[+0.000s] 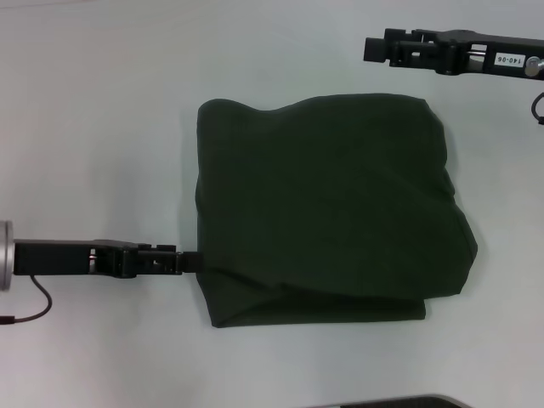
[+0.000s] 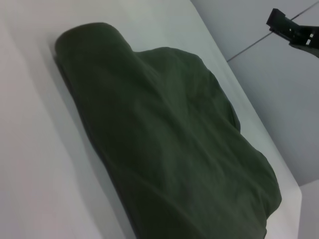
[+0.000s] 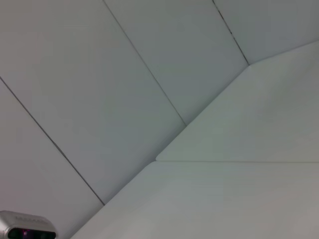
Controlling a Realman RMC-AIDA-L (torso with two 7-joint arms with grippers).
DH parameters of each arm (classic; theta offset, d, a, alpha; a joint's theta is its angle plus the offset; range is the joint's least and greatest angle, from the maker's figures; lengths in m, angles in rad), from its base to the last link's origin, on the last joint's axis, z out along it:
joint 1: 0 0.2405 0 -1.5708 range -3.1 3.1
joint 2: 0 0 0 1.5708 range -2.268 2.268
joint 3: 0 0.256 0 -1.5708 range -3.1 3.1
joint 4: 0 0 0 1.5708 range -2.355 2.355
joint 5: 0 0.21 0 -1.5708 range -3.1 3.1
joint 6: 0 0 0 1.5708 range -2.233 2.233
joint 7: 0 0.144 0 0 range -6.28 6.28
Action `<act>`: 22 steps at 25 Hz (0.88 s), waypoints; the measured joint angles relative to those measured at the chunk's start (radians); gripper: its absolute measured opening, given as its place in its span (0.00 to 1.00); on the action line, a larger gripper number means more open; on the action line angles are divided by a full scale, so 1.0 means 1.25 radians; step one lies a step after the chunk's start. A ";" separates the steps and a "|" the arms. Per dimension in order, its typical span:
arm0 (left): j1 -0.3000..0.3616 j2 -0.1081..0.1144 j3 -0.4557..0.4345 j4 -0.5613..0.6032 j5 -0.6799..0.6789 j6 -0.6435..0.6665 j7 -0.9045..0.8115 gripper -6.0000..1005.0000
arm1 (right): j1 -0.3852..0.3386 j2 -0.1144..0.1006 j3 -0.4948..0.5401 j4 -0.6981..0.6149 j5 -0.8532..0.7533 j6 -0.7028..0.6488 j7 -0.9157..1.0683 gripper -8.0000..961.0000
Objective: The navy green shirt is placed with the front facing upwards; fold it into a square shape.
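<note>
The navy green shirt [image 1: 327,208] lies in the middle of the white table [image 1: 102,127] as a folded, roughly square bundle with plain dark fabric on top; no lettering shows. The shirt [image 2: 169,144] fills the left wrist view, with a rolled fold at one end. My left gripper [image 1: 192,262] reaches in from the left, its tip meeting the shirt's left edge near the front corner. My right gripper [image 1: 374,49] hangs at the far right, apart from the shirt and beyond its back edge; this same right gripper [image 2: 294,31] shows small in the left wrist view.
A dark rounded object [image 1: 399,401] pokes in at the front edge of the head view. A thin cable [image 1: 34,310] trails from the left arm. The right wrist view shows only pale surfaces and a small grey device [image 3: 25,226].
</note>
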 joint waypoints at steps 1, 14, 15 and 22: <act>-0.002 0.000 0.001 -0.002 0.000 0.000 -0.001 0.91 | 0.001 0.000 0.000 0.000 0.000 0.000 0.001 0.93; -0.028 -0.002 0.018 -0.031 0.001 -0.031 -0.014 0.91 | 0.005 0.000 0.000 0.000 0.000 0.000 0.003 0.93; -0.029 -0.003 0.021 -0.034 0.001 -0.035 -0.014 0.91 | 0.004 0.001 0.000 0.000 0.000 0.000 0.003 0.93; -0.037 -0.009 0.045 -0.041 0.001 -0.052 -0.014 0.91 | 0.002 0.002 0.000 0.000 0.000 0.000 0.009 0.93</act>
